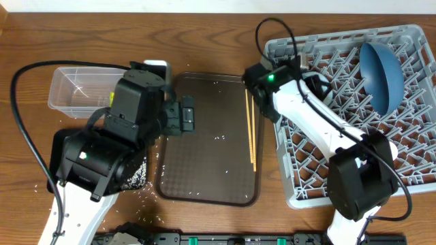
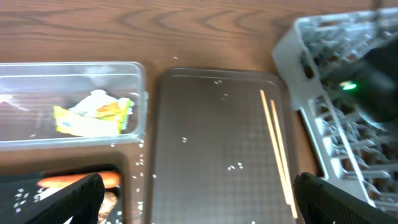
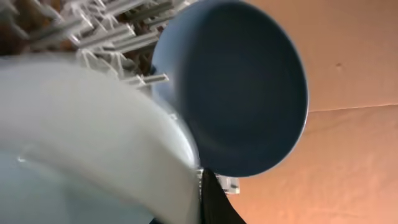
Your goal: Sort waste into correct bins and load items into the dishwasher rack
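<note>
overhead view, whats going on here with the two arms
The robot is mid-cleanup. The blue bowl stands in the grey rack, and the right gripper is at the rack's corner with the white bowl close against its camera. The left gripper hangs open over the brown tray, where the chopsticks lie. The wrapper is in the clear tub.

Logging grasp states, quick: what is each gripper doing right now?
Left gripper: open, empty.
Right gripper: closed on the white bowl.
</note>
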You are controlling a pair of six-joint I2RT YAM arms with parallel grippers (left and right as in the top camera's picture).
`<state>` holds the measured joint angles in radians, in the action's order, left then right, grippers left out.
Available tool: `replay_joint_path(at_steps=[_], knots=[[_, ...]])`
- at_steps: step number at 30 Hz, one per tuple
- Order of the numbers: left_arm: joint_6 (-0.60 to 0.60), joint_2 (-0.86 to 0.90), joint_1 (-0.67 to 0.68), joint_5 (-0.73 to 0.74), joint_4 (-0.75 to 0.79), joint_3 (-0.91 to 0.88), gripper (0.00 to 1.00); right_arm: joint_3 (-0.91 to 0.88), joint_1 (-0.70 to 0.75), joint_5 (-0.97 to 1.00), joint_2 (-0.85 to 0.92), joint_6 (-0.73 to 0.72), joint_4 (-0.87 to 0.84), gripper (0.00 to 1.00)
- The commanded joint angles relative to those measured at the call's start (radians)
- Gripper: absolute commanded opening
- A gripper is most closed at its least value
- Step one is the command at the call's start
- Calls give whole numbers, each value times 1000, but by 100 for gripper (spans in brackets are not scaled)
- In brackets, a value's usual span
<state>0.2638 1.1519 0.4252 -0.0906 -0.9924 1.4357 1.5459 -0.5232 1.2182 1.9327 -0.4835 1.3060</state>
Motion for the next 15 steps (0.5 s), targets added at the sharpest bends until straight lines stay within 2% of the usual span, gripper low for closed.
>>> replay_joint_path(at_steps=[1, 4, 12, 15], knots=[[-9, -3, -33, -42, -10, 13, 98, 90, -5, -15, 8, -36, 23, 1], [-9, -3, -50, -41, -21, 13, 98, 103, -5, -60, 8, -37, 34, 1], [-9, -3, -51, -41, -39, 13, 98, 85, 45, -201, 55, -277, 157, 1], [-9, -3, -51, -41, -39, 13, 98, 85, 86, -212, 58, -301, 154, 1]])
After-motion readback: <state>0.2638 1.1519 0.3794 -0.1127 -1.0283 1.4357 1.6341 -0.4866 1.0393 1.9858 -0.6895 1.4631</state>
